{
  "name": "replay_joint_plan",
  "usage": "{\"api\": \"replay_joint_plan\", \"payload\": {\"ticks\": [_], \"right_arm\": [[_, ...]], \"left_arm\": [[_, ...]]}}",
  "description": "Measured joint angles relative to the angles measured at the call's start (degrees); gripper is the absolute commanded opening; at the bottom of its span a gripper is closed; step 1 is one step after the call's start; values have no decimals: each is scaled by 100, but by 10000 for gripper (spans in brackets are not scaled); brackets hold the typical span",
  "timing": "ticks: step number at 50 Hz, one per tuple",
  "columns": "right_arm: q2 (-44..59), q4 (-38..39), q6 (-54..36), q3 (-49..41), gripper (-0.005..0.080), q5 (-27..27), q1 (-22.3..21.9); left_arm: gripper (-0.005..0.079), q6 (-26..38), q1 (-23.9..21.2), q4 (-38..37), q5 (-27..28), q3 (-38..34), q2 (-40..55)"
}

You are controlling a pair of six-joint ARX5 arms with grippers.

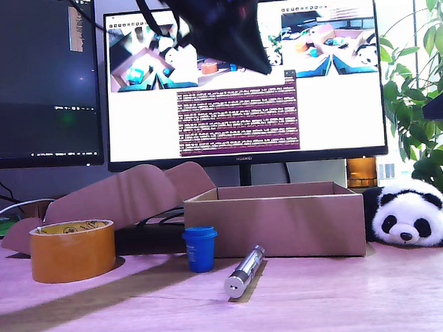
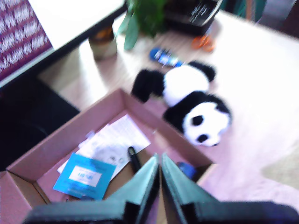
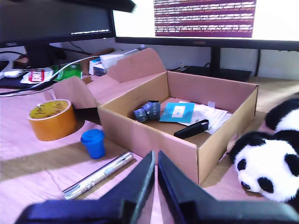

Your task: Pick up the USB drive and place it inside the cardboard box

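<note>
usb drive point(image 3: 191, 129) lies flat inside the cardboard box point(image 3: 140, 135), on the box floor beside the white paper sheets point(image 3: 212, 116). in the first wrist view the same black stick point(image 2: 134, 158) sits on the box floor just beyond my fingertips, next to the papers point(image 2: 119, 140) and a blue card point(image 2: 86, 175).

my first gripper point(image 2: 160, 161) hangs over the cardboard box point(image 2: 42, 149), jaws pressed together with only a thin slit between them, holding nothing. in the exterior view a dark blurred arm point(image 1: 215, 26) hangs high in front of the monitor point(image 1: 243, 80), above the box point(image 1: 275, 222); this fits the first arm.

my second gripper point(image 3: 155, 158) is also pressed together and empty, low over the table on the near side of the box.

other box contents, second wrist view: blue card point(image 3: 177, 112), two small dark rolls point(image 3: 147, 111).

exterior view: yellow tape roll point(image 1: 72, 250) on the table at the left; small blue cup point(image 1: 200, 248) just in front of the box's left corner; silver metallic cylinder point(image 1: 244, 270) lying nearer the camera, right of the cup, apart from the box. flattened cardboard piece point(image 1: 127, 192) stands behind the tape. panda plush point(image 1: 411, 216) lies just right of the box. potted plant point(image 1: 423, 76) at the far right.
</note>
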Motion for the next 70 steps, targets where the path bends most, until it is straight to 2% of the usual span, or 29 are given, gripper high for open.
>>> {"api": "replay_joint_plan", "payload": {"ticks": [9, 19, 24, 29, 37, 47, 54, 70], "right_arm": [[2, 20, -2, 0, -13, 37, -131], [0, 70, -2, 2, -13, 634, -308], [0, 72, 0, 2, -13, 1034, -575], [0, 33, -2, 2, -12, 1178, -927], [-118, -164, 55, 2, -12, 1126, -1558], [-516, -275, 214, 4, -12, 608, -2124], [-831, -341, 179, 4, -12, 553, -2288], [-977, -599, 22, 9, -12, 487, -2295]], "left_arm": [[-21, -2, 170, 514, -59, -1023, -699], [-21, -190, 728, 1003, -70, -2164, -1353], [-21, -262, 1047, 1102, -77, -2588, -1641], [-21, -286, 1217, 1108, -72, -2806, -1904], [-21, -297, 1456, 1163, -66, -2986, -2382], [-21, -297, 1740, 1058, -66, -3023, -2798], [-21, -297, 1976, 1071, -42, -3309, -3143], [-21, -400, 2752, 1414, 129, -4459, -4227]]}}
